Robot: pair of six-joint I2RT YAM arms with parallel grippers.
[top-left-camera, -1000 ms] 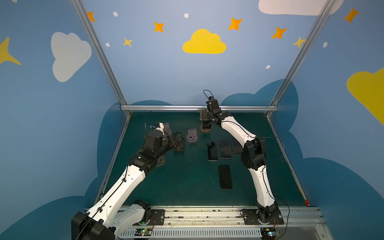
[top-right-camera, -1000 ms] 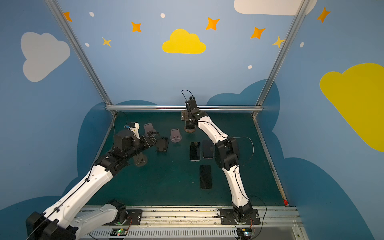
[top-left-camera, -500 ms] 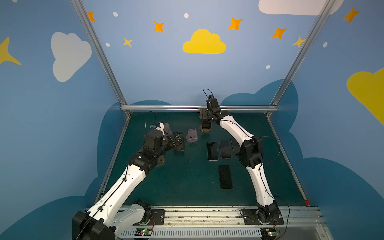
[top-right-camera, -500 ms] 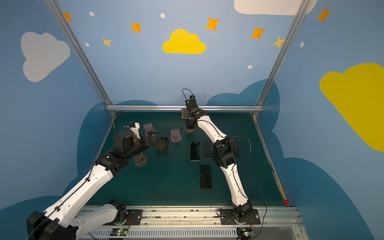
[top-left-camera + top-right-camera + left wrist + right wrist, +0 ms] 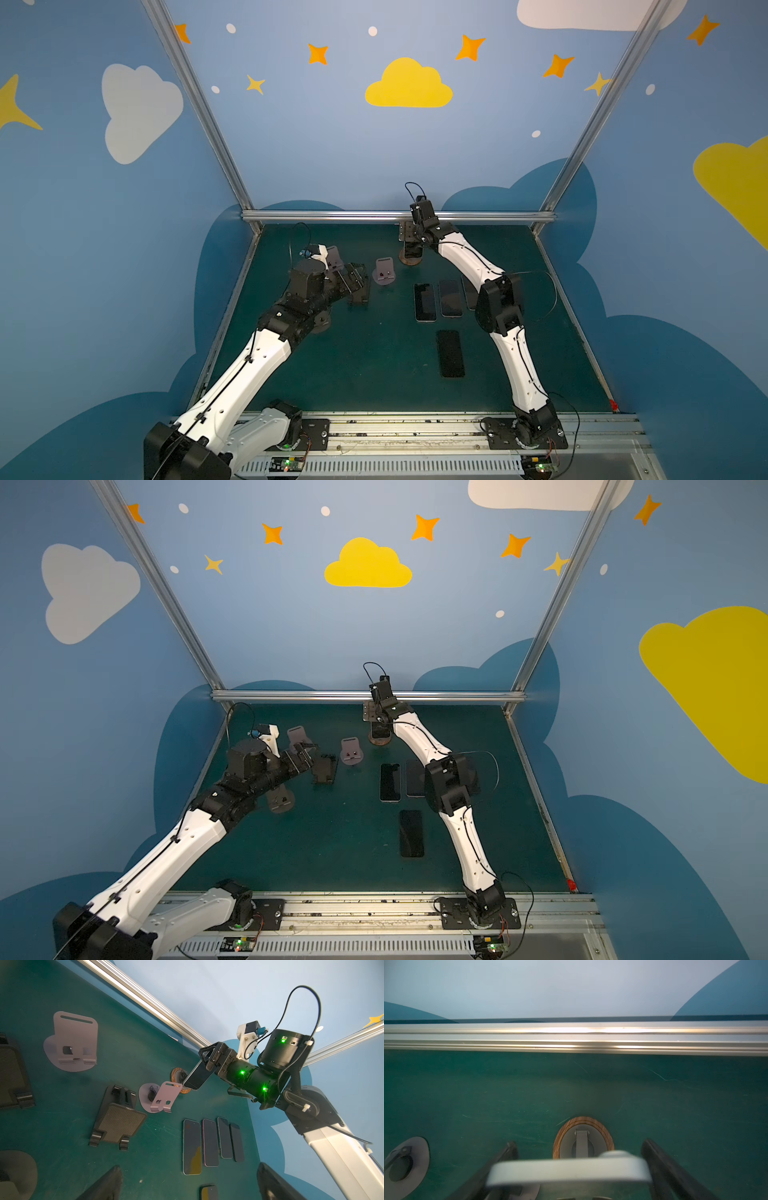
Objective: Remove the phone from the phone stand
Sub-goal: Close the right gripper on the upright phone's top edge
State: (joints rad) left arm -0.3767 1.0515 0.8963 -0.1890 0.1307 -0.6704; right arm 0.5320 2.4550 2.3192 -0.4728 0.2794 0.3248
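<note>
The phone [image 5: 412,251] [image 5: 380,731] leans dark-screened on a phone stand with a round wooden base [image 5: 411,262] [image 5: 178,1082] near the back rail. My right gripper [image 5: 409,240] [image 5: 209,1059] is shut on the phone's upper end. In the right wrist view its pale top edge [image 5: 566,1169] spans between the two fingers [image 5: 660,1159], touching both. The phone's [image 5: 197,1077] lower end still rests at the stand. My left gripper [image 5: 351,277] [image 5: 189,1188] hangs open and empty over the mat on the left, well apart from the phone.
Several phones [image 5: 424,302] [image 5: 192,1147] lie flat in a row mid-mat, with one more [image 5: 450,353] nearer the front. Two lilac stands [image 5: 384,270] [image 5: 334,255] and several dark stands [image 5: 118,1120] sit on the left. The metal back rail [image 5: 332,216] runs just behind the right gripper.
My right gripper's jaws have narrowed onto the phone, and the right arm's elbow has shifted slightly. The left arm has not moved.
</note>
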